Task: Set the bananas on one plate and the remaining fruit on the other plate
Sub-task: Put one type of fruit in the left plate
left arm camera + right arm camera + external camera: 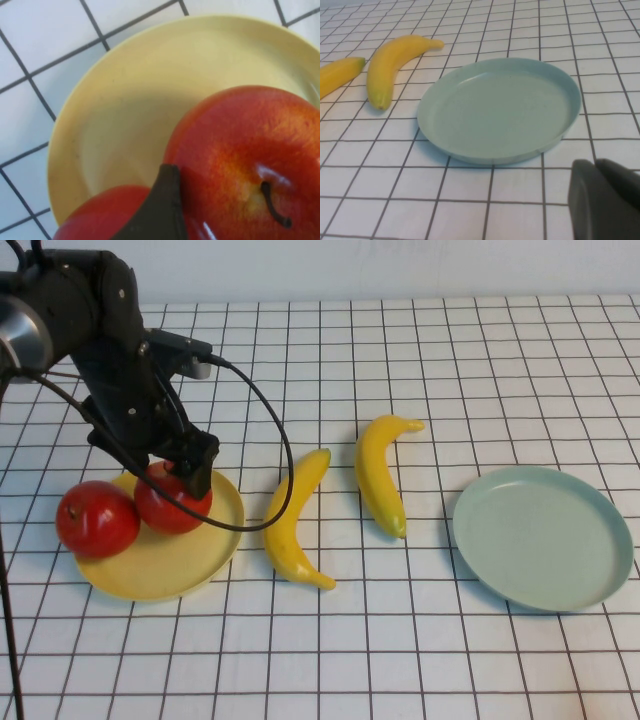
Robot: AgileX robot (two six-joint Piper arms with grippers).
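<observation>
Apples (pixel 97 518): two glossy red ones touching on the pale yellow plate (pixel 170 575)
Left gripper (pixel 185 478): spread wide over the nearer-centre apple (pixel 250 160), partly hiding it
Bananas (pixel 293 522): two yellow, on the table between plates
Blue-green plate (pixel 543 537): bare
Right gripper (pixel 605 197): closed, only dark fingertips visible, near that plate

White gridded tabletop (pixel 420 660), pale wall (pixel 400 265)
</observation>
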